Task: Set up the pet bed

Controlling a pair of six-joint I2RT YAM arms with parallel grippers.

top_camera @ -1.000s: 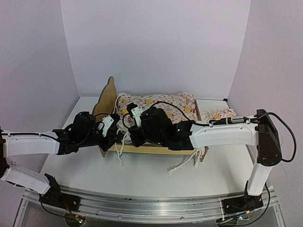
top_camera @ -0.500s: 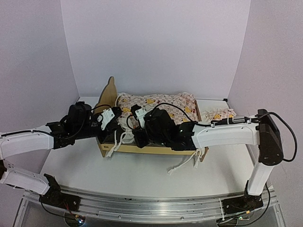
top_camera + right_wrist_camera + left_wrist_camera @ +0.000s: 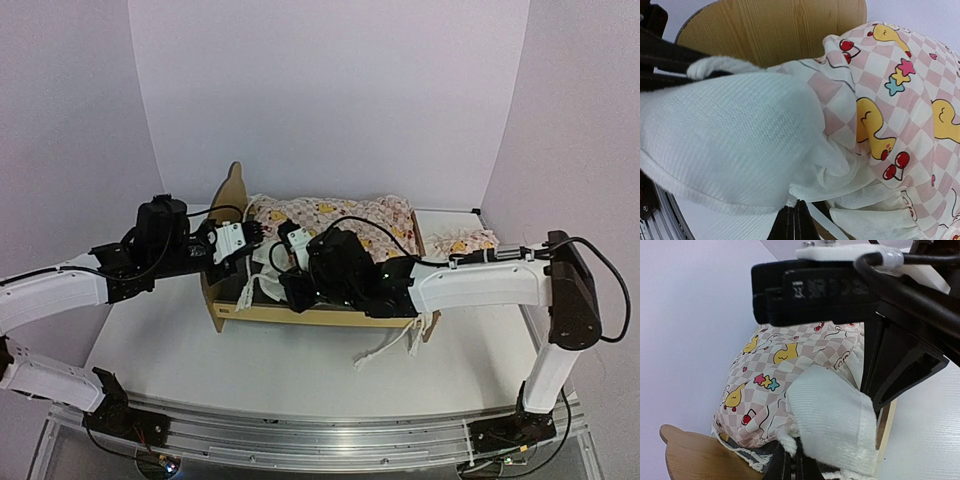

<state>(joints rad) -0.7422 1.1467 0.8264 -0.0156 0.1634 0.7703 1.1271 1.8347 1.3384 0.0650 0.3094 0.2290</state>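
Starting at the pet bed [image 3: 320, 318]: stands in the middle of the table [image 3: 300, 385], long side toward the arm bases, headboard [image 3: 230, 195] upright at the left end. Heaped over with the quilt [image 3: 345, 215], duck side up across the far and right parts, white underside turned up at the near-left corner. Trails white ties over the near-right corner of the frame and down onto the tabletop. Shows bare wood only along its near side, at the foot end and at the headboard.

At the headboard end, pinched by the left gripper [image 3: 790, 466], fingers pressed together on the quilt's white edge, cloth bunched above them. Just to the right, clamped likewise by the right gripper [image 3: 794, 221], tips closed with a fold of the same white underside draped over them; cannot tell which hem lies between. Close together, both wrists, above the near-left corner, with the cloth lifted between them.

Past the foot end, lying flat near the right wall: the pillow [image 3: 465, 240], just beside the frame; touching or not, cannot tell.

Wide band of bare tabletop between the bed's near side and the arm bases, and more to the left of the headboard. Tighter behind, with the back wall [image 3: 330, 100] near the far side, and side walls closing in left and right.
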